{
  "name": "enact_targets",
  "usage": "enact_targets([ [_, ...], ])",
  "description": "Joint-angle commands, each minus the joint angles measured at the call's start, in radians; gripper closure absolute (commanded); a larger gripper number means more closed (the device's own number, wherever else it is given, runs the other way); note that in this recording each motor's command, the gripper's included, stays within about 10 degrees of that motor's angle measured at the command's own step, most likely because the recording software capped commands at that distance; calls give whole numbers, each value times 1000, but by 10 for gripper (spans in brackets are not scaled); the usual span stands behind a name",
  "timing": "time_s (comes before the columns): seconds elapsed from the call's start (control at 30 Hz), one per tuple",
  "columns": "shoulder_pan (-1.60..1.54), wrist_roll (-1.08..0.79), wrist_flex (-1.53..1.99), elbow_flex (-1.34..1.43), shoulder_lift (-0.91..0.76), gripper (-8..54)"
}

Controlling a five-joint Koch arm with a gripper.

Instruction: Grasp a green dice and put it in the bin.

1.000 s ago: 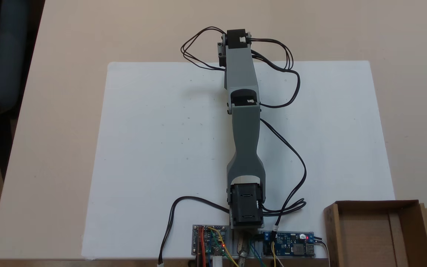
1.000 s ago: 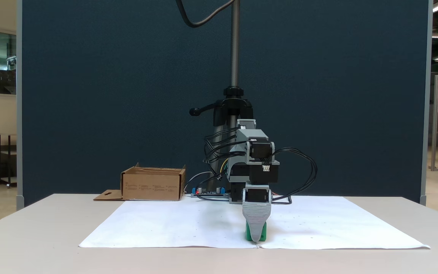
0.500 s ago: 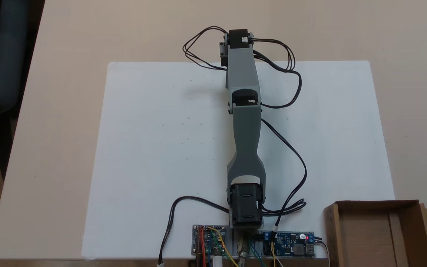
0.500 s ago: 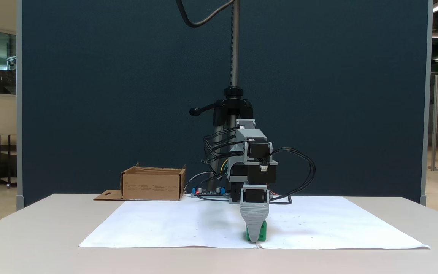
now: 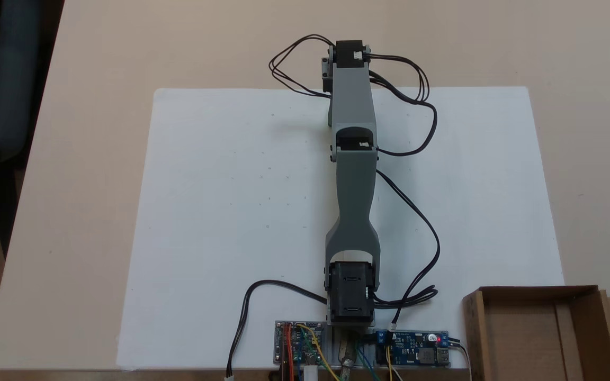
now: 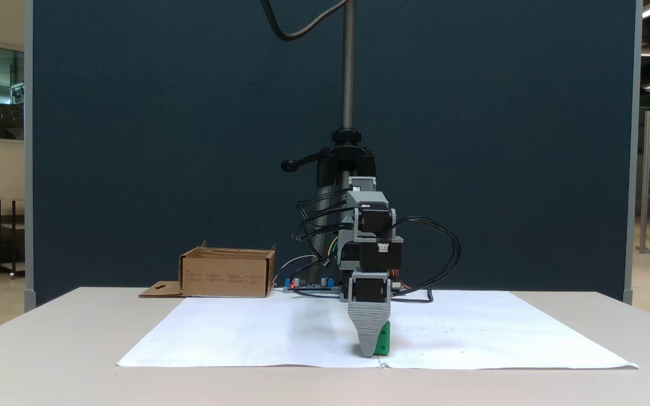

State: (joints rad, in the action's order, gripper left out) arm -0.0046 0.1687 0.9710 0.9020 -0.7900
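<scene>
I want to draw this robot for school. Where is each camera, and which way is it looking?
A fixed view: up high, looking straight down on the white paper; it shows the top of the grey arm, stretched away from its base, with the bin at lower right.
Another fixed view: low at the table's far end, facing the arm head-on; the gripper is down at the green dice, and the bin sits behind on the left.
Both share the arm, paper and bin.
</scene>
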Motion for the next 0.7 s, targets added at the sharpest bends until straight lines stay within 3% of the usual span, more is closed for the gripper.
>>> enact_targets([
  [0.0,28,72,5,-43,-83,338],
  [0.33,279,69,14,-32,-370,338],
  [0.67,721,-31,210,-20,-644,338],
])
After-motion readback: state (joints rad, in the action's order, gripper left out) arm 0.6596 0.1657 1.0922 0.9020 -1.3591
